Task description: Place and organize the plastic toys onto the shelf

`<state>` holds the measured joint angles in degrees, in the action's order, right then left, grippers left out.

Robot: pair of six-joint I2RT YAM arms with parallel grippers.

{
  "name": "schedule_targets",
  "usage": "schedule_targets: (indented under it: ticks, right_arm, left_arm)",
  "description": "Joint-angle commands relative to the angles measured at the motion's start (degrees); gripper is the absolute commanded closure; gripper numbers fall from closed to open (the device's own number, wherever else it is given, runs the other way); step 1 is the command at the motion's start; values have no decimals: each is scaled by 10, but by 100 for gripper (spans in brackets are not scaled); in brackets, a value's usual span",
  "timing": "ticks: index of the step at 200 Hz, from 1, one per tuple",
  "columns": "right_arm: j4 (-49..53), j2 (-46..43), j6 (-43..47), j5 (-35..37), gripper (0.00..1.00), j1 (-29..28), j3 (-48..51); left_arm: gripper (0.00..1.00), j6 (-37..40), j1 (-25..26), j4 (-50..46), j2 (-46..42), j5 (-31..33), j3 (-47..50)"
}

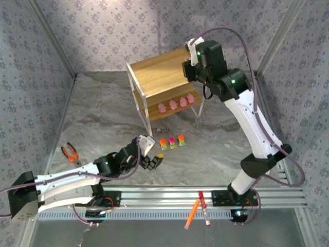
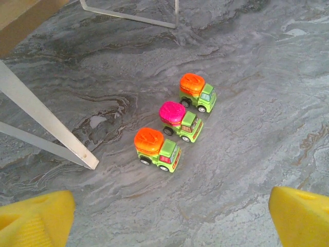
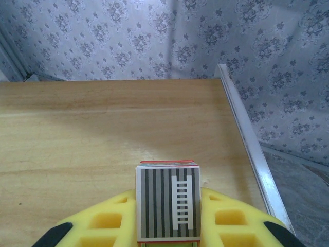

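Note:
My right gripper (image 3: 168, 222) is shut on a small truck with a grey striped top (image 3: 168, 198), just above the top board (image 3: 103, 128) of the shelf (image 1: 154, 72), near its right end. Several pink pig figures (image 1: 177, 103) stand in a row on the lower board. Three yellow-green trucks sit on the table: orange-topped (image 2: 158, 148), pink-topped (image 2: 181, 121) and orange-topped (image 2: 198, 92), also in the top view as a row of trucks (image 1: 171, 141). My left gripper (image 2: 169, 221) is open, low over the table just short of them, with nothing between its fingers (image 2: 36, 216).
Orange-handled pliers (image 1: 70, 153) lie at the table's left. Two marker pens (image 1: 198, 211) rest on the front rail. A white shelf leg (image 2: 46, 123) stands left of the trucks. Patterned walls close in the back and sides.

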<state>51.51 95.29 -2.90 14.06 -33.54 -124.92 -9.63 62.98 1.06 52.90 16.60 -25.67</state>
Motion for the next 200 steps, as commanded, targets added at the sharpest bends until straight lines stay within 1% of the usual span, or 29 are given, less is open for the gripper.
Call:
schedule_targets:
  ticks: [1, 47, 64, 104, 145, 200]
  right_arm:
    - [38, 23, 12, -21, 79, 17, -44]
    - [90, 73, 18, -59, 80, 50, -124]
    - [98, 81, 18, -69, 80, 61, -139]
    - [99, 93, 18, -89, 81, 80, -144]
    - [122, 113, 19, -101, 80, 92, -168]
    - [132, 122, 22, -107, 79, 96, -165]
  left_arm:
    - [3, 1, -5, -10, -7, 15, 6]
    - [3, 0, -5, -11, -4, 13, 5]
    - [3, 0, -5, -10, -2, 12, 5]
    - [3, 0, -5, -11, 4, 13, 2]
    - [3, 0, -5, -11, 6, 15, 2]
    - [3, -3, -5, -14, 12, 21, -2]
